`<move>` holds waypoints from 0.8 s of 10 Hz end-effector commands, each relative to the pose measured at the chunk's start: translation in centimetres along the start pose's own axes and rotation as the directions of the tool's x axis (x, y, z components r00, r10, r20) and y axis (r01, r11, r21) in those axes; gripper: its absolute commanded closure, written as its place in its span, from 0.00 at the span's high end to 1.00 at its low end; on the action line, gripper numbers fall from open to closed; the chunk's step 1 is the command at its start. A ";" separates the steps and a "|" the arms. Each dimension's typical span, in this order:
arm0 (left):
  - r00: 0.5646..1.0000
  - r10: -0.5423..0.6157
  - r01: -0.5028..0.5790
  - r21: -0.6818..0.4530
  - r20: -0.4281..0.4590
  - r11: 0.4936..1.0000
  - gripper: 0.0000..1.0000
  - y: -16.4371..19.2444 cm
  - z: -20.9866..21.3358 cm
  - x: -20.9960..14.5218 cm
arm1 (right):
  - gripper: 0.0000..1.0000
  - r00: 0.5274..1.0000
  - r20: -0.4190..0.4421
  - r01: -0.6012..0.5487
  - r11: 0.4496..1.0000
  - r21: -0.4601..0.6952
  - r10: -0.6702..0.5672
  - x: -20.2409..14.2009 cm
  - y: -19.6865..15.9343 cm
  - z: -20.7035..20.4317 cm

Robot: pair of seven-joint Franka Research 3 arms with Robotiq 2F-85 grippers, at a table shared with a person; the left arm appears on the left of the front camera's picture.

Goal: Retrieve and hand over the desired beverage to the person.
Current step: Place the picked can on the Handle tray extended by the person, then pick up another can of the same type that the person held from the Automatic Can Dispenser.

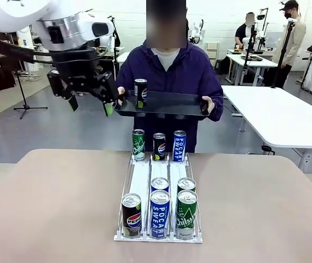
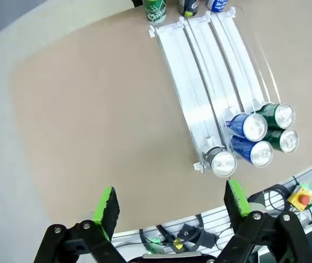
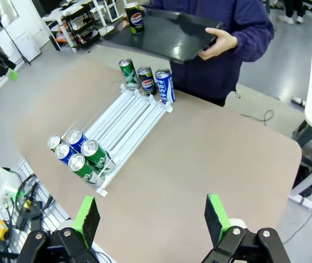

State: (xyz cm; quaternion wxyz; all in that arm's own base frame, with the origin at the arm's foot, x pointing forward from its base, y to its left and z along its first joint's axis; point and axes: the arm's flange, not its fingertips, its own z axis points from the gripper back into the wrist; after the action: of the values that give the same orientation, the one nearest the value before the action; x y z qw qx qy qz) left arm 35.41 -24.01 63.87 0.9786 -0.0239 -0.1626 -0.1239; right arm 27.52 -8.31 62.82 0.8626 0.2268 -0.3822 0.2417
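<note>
The person [image 1: 169,68] in a dark purple jacket stands at the far side, holding a black tray [image 1: 164,104] with both hands. A black Pepsi can [image 1: 140,92] stands upright on the tray's left end, and shows as the Pepsi can [image 3: 136,17] in the right wrist view. My left gripper [image 1: 92,101] hangs open high at the left, just left of the tray, holding nothing; its green pads [image 2: 108,205] are wide apart over the table. My right gripper [image 3: 151,218] is open and empty, high above the table's near side.
A white three-lane can rack [image 1: 159,189] lies mid-table. At its far end stand a green Chilsung can [image 1: 138,144], a Pepsi can [image 1: 159,146] and a Pocari Sweat can [image 1: 179,145]. Several cans [image 1: 159,211] crowd its near end. White tables [image 1: 284,118] stand at right.
</note>
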 end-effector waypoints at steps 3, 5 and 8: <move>1.000 -0.007 0.007 -0.005 -0.003 1.000 1.00 -0.4 0.0 1.2 | 1.00 1.000 0.014 -0.007 1.000 0.029 0.006 -0.1 -0.1 -0.3; 1.000 -0.007 0.007 -0.005 -0.003 1.000 1.00 -0.4 0.0 1.2 | 1.00 1.000 0.014 -0.007 1.000 0.029 0.006 -0.1 -0.1 -0.3; 1.000 -0.007 0.007 -0.005 -0.003 1.000 1.00 -0.4 0.0 1.2 | 1.00 1.000 0.014 -0.007 1.000 0.029 0.006 -0.1 -0.1 -0.3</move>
State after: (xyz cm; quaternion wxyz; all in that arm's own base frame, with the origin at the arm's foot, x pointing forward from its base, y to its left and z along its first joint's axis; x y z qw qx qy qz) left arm 36.25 -24.69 63.97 0.9785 -0.0268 -0.1598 -0.1275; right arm 27.51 -8.31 62.82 0.8625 0.2268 -0.3823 0.2418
